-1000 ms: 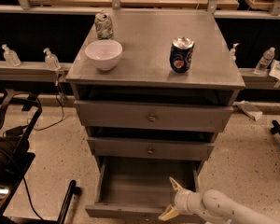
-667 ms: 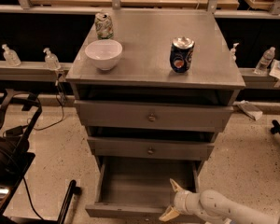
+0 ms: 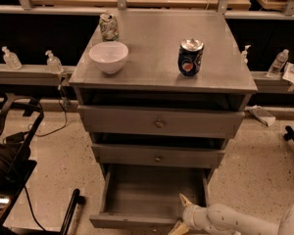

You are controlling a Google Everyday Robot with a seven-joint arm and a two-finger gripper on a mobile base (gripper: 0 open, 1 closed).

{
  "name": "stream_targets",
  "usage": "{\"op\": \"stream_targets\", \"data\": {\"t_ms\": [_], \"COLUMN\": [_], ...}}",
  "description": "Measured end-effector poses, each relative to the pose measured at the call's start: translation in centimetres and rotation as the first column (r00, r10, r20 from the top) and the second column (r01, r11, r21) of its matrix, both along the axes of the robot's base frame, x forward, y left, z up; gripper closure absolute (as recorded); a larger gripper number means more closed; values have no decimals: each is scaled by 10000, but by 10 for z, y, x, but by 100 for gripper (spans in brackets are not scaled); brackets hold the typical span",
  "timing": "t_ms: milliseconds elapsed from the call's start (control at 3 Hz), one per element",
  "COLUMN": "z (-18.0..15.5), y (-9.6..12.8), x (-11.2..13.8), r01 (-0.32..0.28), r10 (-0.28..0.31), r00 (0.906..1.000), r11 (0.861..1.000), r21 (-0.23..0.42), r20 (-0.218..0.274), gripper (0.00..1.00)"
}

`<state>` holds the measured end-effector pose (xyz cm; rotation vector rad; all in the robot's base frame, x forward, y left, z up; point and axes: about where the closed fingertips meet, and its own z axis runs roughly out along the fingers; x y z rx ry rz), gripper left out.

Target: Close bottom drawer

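**Bottom drawer (image 3: 137, 221) open; gripper at its front, right end**

Drawer sits pulled out of the grey cabinet (image 3: 161, 77) toward the bottom of the frame, lower centre, with its bare interior exposed. Gripper (image 3: 182, 214) is just right of lower centre, on the white arm (image 3: 235, 223) that enters from the lower-right corner. Fingers are spread apart and clamped on nothing. One tip shows over the drawer's inside, the other at the frame's bottom edge, outside the front panel. Contact with the panel: cannot tell.

Key relation: the slide axis runs up-frame into the cabinet, and the front panel lies across it, long side left-right.

Judgement: the push must go up-frame against the outer face. Contact is right of centre, so skewing is a risk.
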<state>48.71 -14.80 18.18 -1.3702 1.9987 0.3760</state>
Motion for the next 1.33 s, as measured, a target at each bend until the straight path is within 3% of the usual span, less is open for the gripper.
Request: {"op": "stream_targets", "data": {"t_ms": [667, 1333], "z": [8, 13], "y": [-6, -17], "x": [10, 47], "r01": [295, 590], "r10": [-285, -548], "r00": [9987, 9955], "r11": [9993, 9968], "r21": [-215, -532], "r20": [429, 776], "gripper": [0, 0]}}
